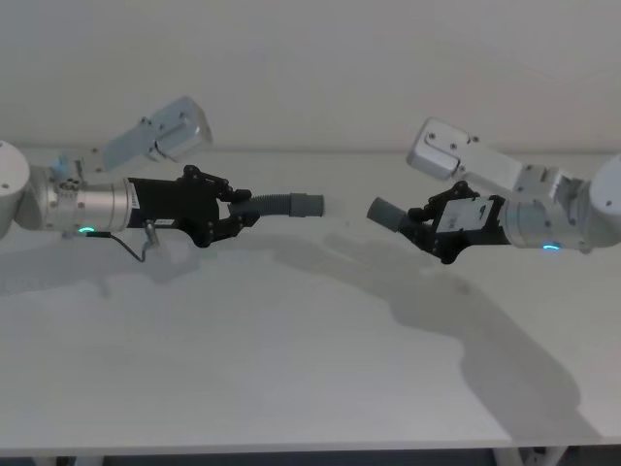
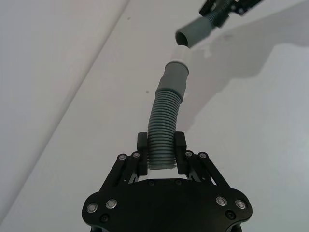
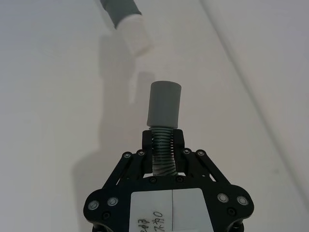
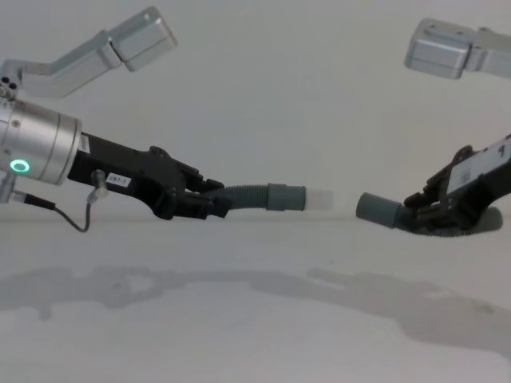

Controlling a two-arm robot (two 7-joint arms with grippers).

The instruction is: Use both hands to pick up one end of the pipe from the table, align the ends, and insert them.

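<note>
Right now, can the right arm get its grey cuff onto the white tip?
Probably yes: bare air separates the grey cuff in the right pincer from the white tip held out by the left pincer.

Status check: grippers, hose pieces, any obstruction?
Left gripper shut on white-tipped hose, right gripper shut on plain hose. Both lifted, cuffs facing, gap between. Nothing in the way.

My left end effector (image 2: 161, 162): matt black plastic.
My arm (image 4: 40, 148): brushed silver metal.
Hose (image 2: 161, 128): ribbed grey plastic.
Cuff (image 3: 164, 104): smooth, matt grey.
Desk (image 1: 291, 369): matt white, smooth.
</note>
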